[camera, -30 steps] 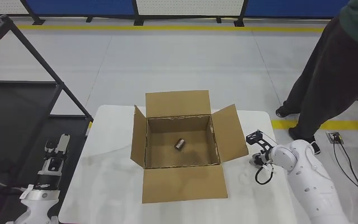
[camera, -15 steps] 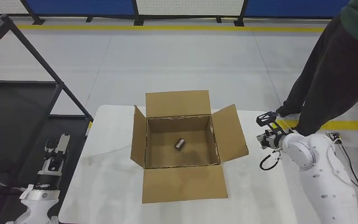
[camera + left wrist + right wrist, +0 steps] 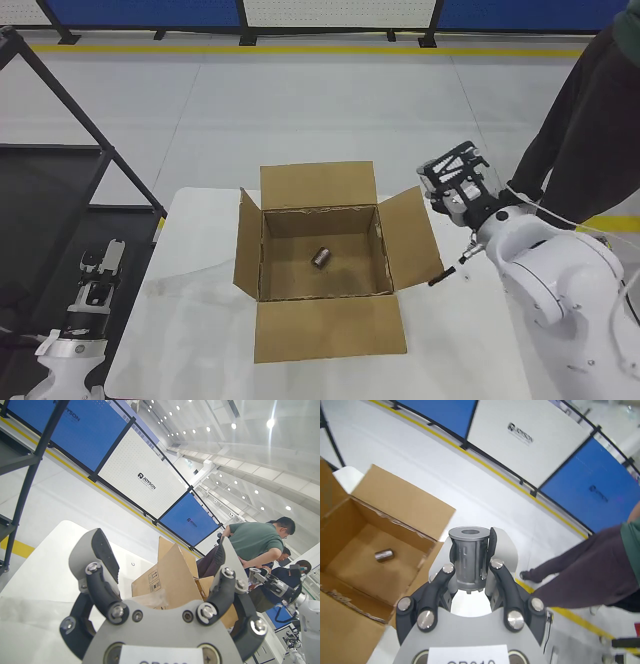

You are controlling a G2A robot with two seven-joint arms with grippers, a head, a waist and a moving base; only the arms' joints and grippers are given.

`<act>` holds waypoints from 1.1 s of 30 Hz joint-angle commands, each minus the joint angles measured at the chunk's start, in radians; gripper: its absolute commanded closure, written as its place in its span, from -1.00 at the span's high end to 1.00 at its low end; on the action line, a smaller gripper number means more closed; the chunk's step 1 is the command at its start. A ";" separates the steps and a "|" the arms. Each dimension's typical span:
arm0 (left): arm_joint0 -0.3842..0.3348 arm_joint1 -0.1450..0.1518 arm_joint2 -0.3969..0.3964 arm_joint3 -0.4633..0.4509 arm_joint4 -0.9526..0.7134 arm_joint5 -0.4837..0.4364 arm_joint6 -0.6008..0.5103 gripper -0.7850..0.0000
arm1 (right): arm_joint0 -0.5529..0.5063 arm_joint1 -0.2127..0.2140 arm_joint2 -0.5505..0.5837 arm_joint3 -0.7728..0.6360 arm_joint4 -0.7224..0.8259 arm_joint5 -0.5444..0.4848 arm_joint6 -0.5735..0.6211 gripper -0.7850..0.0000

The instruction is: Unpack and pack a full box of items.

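1. White table point(image 3: 200, 300) on a pale grey floor, blue and white panels behind. An open cardboard box point(image 3: 320, 335) sits mid-table, all four flaps folded out.
2. Box contents: one small metal cylinder point(image 3: 321, 258) lying on its side on the box bottom, apart from the walls.
3. My right gripper point(image 3: 455, 178) is clamped on a flanged metal sleeve point(image 3: 468, 560) — fingers pinch the slotted barrel, flange end pointing away from my wrist.
4. Handling estimate: the sleeve looks like solid metal, so stiff, fairly heavy for its bulk, not fragile. The smooth wall is probably slippery, though the slots may give the pads some bite. Best hold, I judge, is across the barrel below the flange, as now.
5. Pose, right arm: raised beside the box's right flap, near the table's far right corner and outside the opening. The wrist is roughly level, facing the panels.
6. Pose, left arm: my left gripper point(image 3: 162, 542) sits low off the table's left edge — fingers spread apart, holding nothing, pointed toward the far side and tilted upward.
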 commanded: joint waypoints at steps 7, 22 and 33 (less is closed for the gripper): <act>0.000 0.000 0.000 0.000 0.000 0.000 0.000 1.00 | 0.259 -0.067 -0.327 0.256 0.166 -0.178 0.012 -1.00; 0.000 0.000 0.000 0.000 0.000 0.000 0.000 1.00 | 0.520 -0.266 -0.736 0.956 0.422 -0.327 0.094 -1.00; 0.000 0.000 0.000 0.000 0.000 0.000 0.000 1.00 | 0.525 -0.371 -0.819 1.221 0.452 -0.322 -0.017 -0.57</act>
